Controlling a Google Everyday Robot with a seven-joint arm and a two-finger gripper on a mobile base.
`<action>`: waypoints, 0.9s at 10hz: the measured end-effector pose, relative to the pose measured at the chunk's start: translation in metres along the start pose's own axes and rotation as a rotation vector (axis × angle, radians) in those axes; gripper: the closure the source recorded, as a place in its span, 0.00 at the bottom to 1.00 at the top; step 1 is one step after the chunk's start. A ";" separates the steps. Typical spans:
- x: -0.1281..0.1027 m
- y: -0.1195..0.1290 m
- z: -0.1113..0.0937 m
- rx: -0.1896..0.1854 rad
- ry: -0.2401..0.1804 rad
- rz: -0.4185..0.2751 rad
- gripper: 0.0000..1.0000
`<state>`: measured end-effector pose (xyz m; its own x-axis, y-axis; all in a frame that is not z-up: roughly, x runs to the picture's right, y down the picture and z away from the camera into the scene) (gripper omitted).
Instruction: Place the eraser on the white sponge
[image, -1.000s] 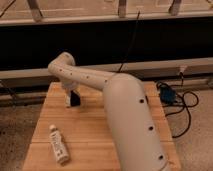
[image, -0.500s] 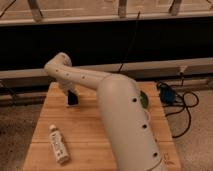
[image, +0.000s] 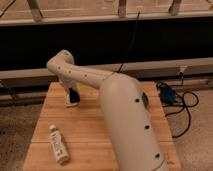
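Bottle (image: 58, 144) — white, labelled, lying on its side at the near left of the table (image: 90, 142); not part of the task, but sitting close to the front edge.

Arm (image: 127, 125) — a bulky white link is filling the near right and middle of the view, hiding much of the board behind it. A dark green patch is peeking out by its right flank; what it is cannot be told.

Gripper (image: 72, 98) — hanging down at the far left of the table, near the back edge. Its fingers are nearly shut; whether they have hold of anything cannot be told. A dark shape is showing at it, with something pale at its foot; which of these, if either, is the eraser or the sponge cannot be told.

Handling, as judgement — the eraser is likely proving light, stiff and smooth, best taken across its narrow sides. The sponge is likely yielding under load, so a flat, low release is advisable.

Room — open board is lying between bottle and gripper; the left and back edges are close to the gripper, and cables (image: 177, 100) are trailing on the floor to the right.
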<state>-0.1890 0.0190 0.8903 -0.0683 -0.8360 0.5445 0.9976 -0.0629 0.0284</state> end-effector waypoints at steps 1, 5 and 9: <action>0.001 0.000 0.001 -0.001 0.004 -0.008 1.00; 0.008 -0.015 0.005 0.011 0.007 -0.034 0.89; 0.014 -0.019 0.008 0.020 0.007 -0.060 0.63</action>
<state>-0.2086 0.0131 0.9040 -0.1283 -0.8350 0.5351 0.9917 -0.1024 0.0781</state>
